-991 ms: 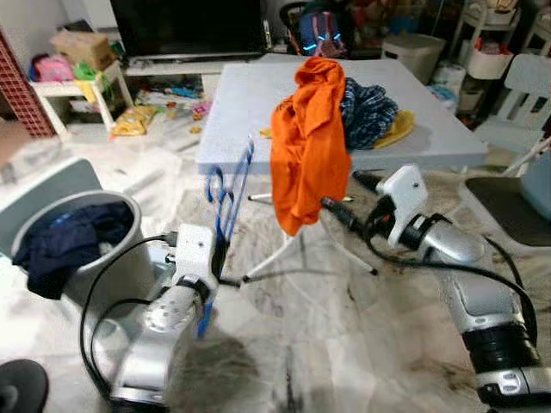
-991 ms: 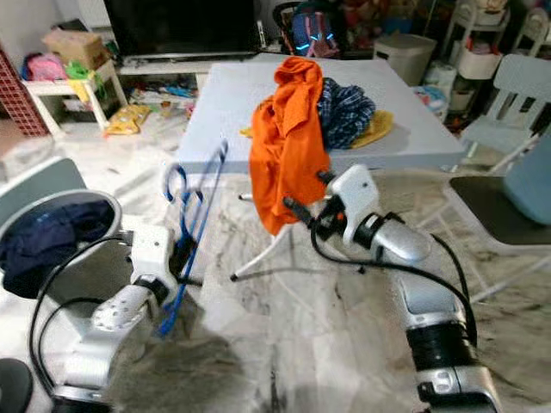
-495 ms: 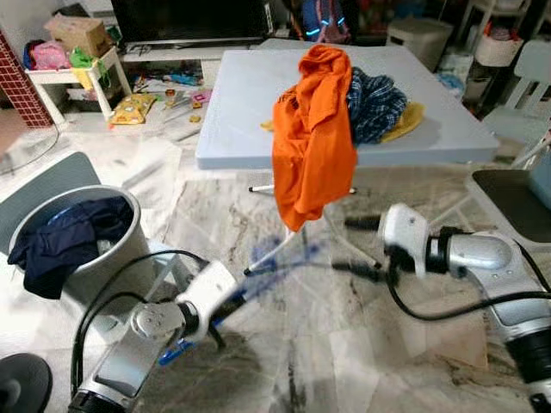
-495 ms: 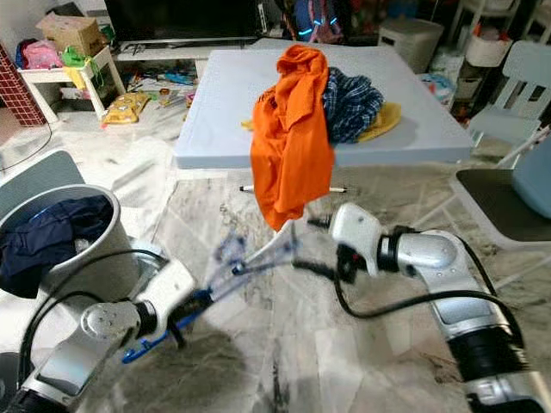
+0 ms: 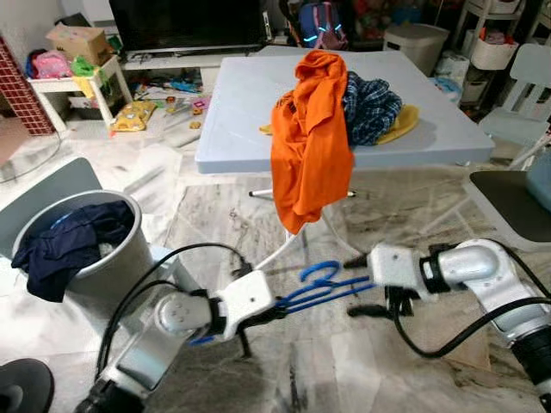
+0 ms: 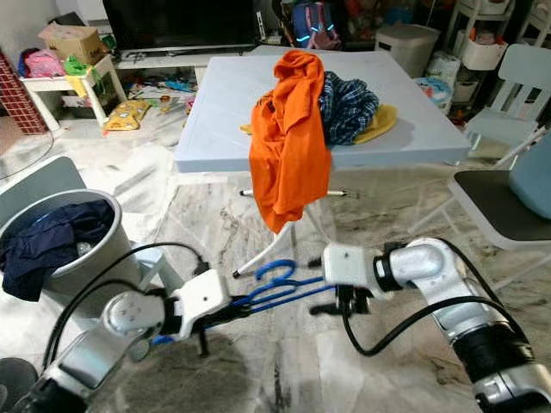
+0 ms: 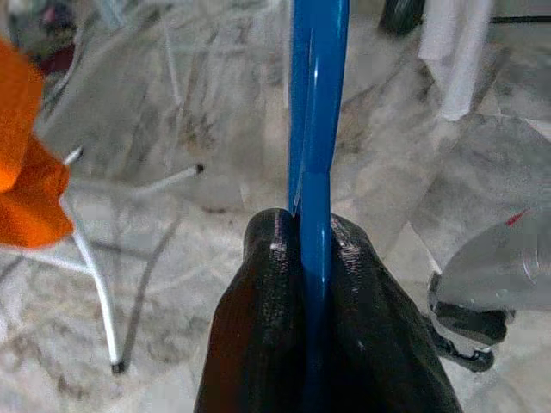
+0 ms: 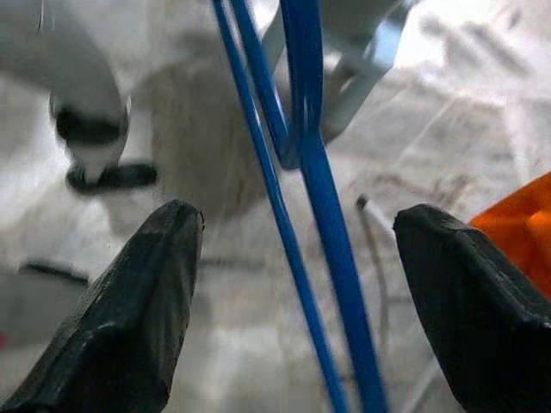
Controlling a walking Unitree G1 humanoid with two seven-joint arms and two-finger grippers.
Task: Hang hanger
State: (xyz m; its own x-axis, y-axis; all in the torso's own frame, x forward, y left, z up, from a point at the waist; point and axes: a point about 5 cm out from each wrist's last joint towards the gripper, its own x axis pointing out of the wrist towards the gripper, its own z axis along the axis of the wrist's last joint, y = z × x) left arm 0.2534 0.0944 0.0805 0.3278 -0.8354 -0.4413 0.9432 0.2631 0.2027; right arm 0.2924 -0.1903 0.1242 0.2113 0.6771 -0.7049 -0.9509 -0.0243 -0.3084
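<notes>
- Gripping the blue hanger (image 5: 323, 288), the left gripper (image 7: 314, 258) holds it low above the marble floor (image 5: 344, 370).
- The right gripper (image 8: 297, 284) is spread wide, its 2 fingers (image 8: 146, 301) flanking the hanger.

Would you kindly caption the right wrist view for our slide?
Right gripper, fingers spread wide, straddles the blue hanger.
</notes>
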